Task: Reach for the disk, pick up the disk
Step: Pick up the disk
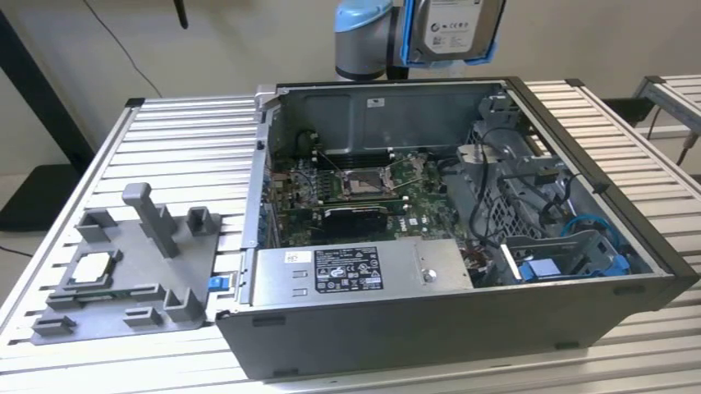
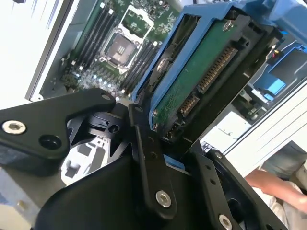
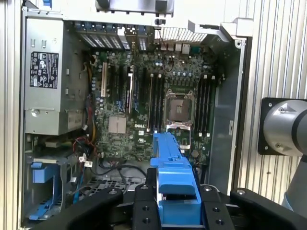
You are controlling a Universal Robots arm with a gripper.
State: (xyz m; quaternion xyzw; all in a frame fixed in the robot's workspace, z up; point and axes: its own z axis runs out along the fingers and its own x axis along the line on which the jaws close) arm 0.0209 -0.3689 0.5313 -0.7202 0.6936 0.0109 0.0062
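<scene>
The end effector (image 3: pixel 175 211) is clamping the disk (image 1: pixel 452 29) edgewise, holding it high above the case (image 1: pixel 460 328) so it hangs free.

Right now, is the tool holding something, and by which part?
Yes. The tool holds the disk by a long side of its blue bracket, lifted above the open computer case.

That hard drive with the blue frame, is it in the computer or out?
Out. The hard drive hangs above the open computer case, gripped by the claw at its blue bracket.
</scene>
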